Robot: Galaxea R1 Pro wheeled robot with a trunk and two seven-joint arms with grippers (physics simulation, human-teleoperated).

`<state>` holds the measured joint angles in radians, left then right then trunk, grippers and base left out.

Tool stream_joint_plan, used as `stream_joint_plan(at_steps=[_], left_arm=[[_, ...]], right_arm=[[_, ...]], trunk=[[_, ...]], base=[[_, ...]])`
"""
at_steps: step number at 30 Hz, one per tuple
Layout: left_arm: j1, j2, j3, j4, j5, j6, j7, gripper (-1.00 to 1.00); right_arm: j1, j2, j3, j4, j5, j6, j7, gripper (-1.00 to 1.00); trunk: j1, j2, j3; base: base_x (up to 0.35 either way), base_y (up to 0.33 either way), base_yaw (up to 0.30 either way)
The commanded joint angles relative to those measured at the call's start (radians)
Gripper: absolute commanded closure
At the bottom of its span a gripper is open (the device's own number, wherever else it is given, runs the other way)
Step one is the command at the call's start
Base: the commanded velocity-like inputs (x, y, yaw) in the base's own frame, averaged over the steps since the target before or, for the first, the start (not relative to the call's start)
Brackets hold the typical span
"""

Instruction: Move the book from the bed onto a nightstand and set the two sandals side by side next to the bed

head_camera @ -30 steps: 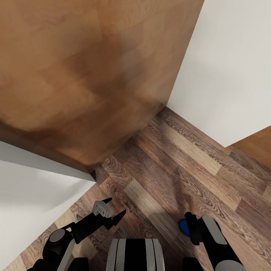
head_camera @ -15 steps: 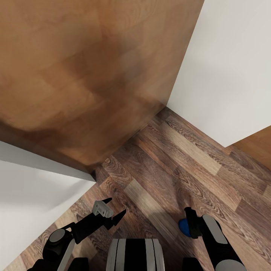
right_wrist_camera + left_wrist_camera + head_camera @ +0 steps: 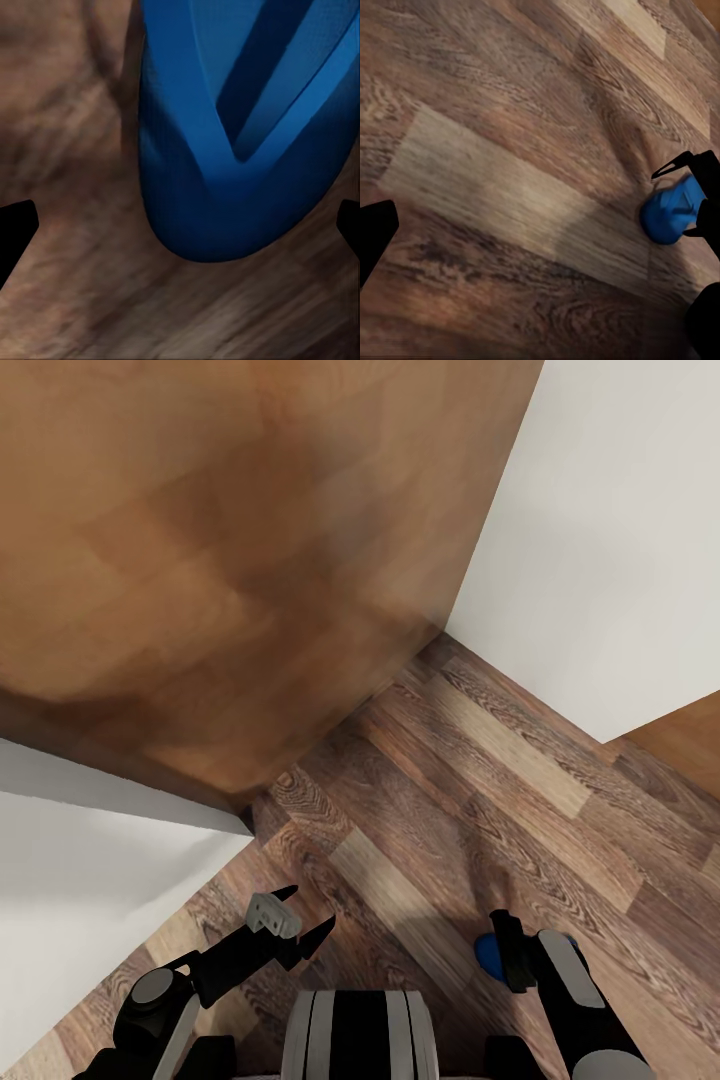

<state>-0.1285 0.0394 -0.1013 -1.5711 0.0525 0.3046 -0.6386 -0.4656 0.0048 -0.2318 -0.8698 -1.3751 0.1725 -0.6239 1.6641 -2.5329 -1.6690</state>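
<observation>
Blue sandal [image 3: 487,958] lying on a wood-plank floor [image 3: 470,800].
Left of the sandal, the left gripper [image 3: 297,916] hangs spread wide, holding nothing; the right gripper [image 3: 503,950] is open above the sandal.

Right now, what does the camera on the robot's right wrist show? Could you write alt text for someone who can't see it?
A bright blue sandal, seen very close, with its rounded end and crossing straps, lies on a brown wood-plank floor. Two dark fingertips of the right gripper show at the picture's opposite edges.
</observation>
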Motion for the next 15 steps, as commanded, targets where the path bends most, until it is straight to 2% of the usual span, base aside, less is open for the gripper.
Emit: stream_joint_plan(at_steps=[1,6,15], left_arm=[[0.000,0.001,-0.001,-0.001,0.005,0.008,-0.001,-1.00],[0.000,0.001,0.000,-0.001,0.004,0.008,-0.001,-1.00],[0.000,0.001,0.000,-0.001,0.005,0.008,-0.001,-1.00]], right_arm=[[0.000,0.000,-0.003,-0.002,-0.002,0.005,-0.005,-1.00],[0.000,0.000,-0.003,-0.001,-0.002,0.005,-0.005,-1.00],[0.000,0.000,-0.003,-0.001,-0.002,0.005,-0.005,-1.00]], trunk=[[0.000,0.000,-0.005],[0.003,-0.002,-0.024],[0.003,-0.002,-0.024]], base=[[0.000,0.000,0.000],[0.000,0.000,0.000],[0.000,0.000,0.000]])
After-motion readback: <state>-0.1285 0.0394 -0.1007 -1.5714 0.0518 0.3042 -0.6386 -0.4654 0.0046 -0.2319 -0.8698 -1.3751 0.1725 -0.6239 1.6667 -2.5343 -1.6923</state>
